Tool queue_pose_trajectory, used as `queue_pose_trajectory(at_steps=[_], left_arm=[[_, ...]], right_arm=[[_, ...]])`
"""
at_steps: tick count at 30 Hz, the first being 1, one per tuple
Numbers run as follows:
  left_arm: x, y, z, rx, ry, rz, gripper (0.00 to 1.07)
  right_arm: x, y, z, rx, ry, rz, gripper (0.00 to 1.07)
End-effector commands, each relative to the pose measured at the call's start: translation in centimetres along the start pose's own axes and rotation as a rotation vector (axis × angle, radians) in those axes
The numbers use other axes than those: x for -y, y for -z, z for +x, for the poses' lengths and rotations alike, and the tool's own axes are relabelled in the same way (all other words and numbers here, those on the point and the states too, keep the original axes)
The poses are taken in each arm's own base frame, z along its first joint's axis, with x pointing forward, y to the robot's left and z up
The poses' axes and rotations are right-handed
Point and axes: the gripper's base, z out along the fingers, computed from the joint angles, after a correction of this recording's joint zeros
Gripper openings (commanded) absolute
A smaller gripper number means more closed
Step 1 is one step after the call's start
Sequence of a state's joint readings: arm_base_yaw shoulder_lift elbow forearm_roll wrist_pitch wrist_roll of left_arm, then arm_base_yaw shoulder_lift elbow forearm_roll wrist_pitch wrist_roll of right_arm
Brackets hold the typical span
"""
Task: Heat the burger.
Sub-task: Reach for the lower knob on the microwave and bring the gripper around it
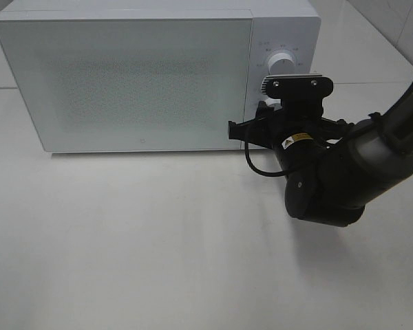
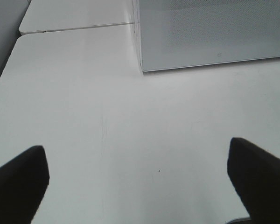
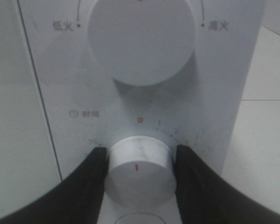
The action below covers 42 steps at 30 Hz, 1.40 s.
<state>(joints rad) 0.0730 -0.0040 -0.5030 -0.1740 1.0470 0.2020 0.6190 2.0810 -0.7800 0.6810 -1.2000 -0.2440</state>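
Burger: not in view. I judge it sits behind the closed door [image 1: 124, 82] of the microwave [image 1: 282, 27], so its heading and long axis cannot be told. My right end effector [image 3: 141, 156] is clamped on the timer knob [image 3: 139, 177], one finger on each side. Recommended: keep the grip square, rotate about the knob's axis toward the numbered marks, and avoid slipping. My left end effector [image 2: 137, 156] stands apart over the bench [image 2: 107, 93].

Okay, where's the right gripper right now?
In the right wrist view, the right gripper is closed around the lower timer knob on the microwave's right-hand control panel, just below the larger power knob.
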Motion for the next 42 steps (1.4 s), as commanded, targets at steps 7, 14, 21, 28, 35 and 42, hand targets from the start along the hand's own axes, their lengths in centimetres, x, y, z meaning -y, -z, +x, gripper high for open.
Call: queue_pose_trajectory(at_steps=[7, 14, 21, 28, 35, 42], left_arm=[[0.1, 0.3, 0.2, 0.027, 0.001, 0.002, 0.98], [0.1, 0.3, 0.2, 0.027, 0.001, 0.002, 0.98], [0.1, 0.3, 0.2, 0.027, 0.001, 0.002, 0.98], [0.1, 0.3, 0.2, 0.027, 0.001, 0.002, 0.98], [0.1, 0.3, 0.2, 0.027, 0.001, 0.002, 0.98], [0.1, 0.3, 0.2, 0.027, 0.001, 0.002, 0.98]], right_arm=[[-0.1, -0.1, -0.3, 0.028, 0.017, -0.01, 0.05], [-0.3, -0.1, -0.5, 0.046, -0.128, -0.033, 0.03], [-0.8, -0.1, -0.5, 0.033, -0.331, -0.09, 0.0], [-1.3, 0.0, -0.5, 0.014, -0.513, -0.153, 0.0], [-1.6, 0.0, -0.7, -0.004, -0.777, -0.192, 0.0], [-1.8, 0.1, -0.9, -0.017, -1.002, -0.227, 0.0]])
